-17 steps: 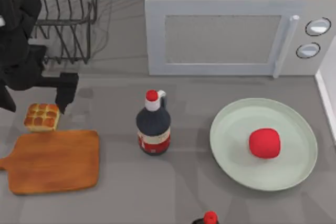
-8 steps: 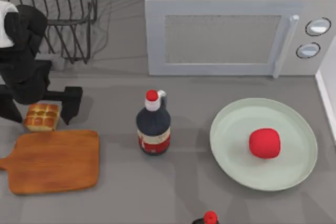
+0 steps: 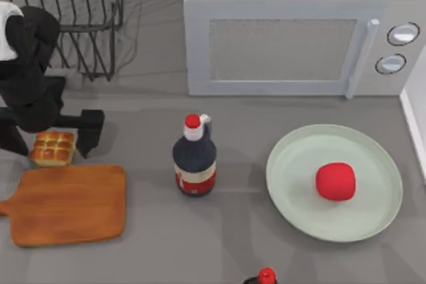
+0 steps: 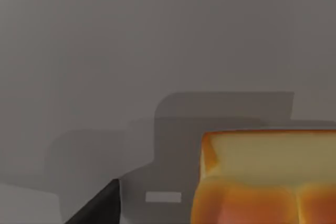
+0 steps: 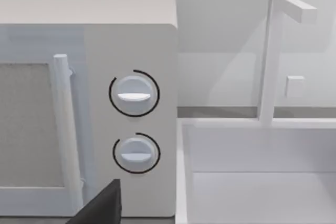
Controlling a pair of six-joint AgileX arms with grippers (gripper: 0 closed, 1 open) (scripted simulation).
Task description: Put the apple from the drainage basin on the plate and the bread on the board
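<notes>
Two fingers of left tool [image 3: 52, 130] spread, straddling bread [image 3: 52, 148] on counter [image 3: 233, 231], just beyond board [image 3: 70, 204]. Apple [image 3: 335, 181] sits on plate [image 3: 293, 184]. Right tool's state: cannot tell.

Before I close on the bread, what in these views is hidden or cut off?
- Left gripper, top view: its fingers straddle the small square golden-brown bread, but the black arm overhead hides any contact.
- Bread, left wrist view: cut off by the picture's edge.
- Second red-capped bottle, top view: cut off at the bottom edge.
- Wire dish rack, top view: cut off at the top edge, partly behind the arm.
</notes>
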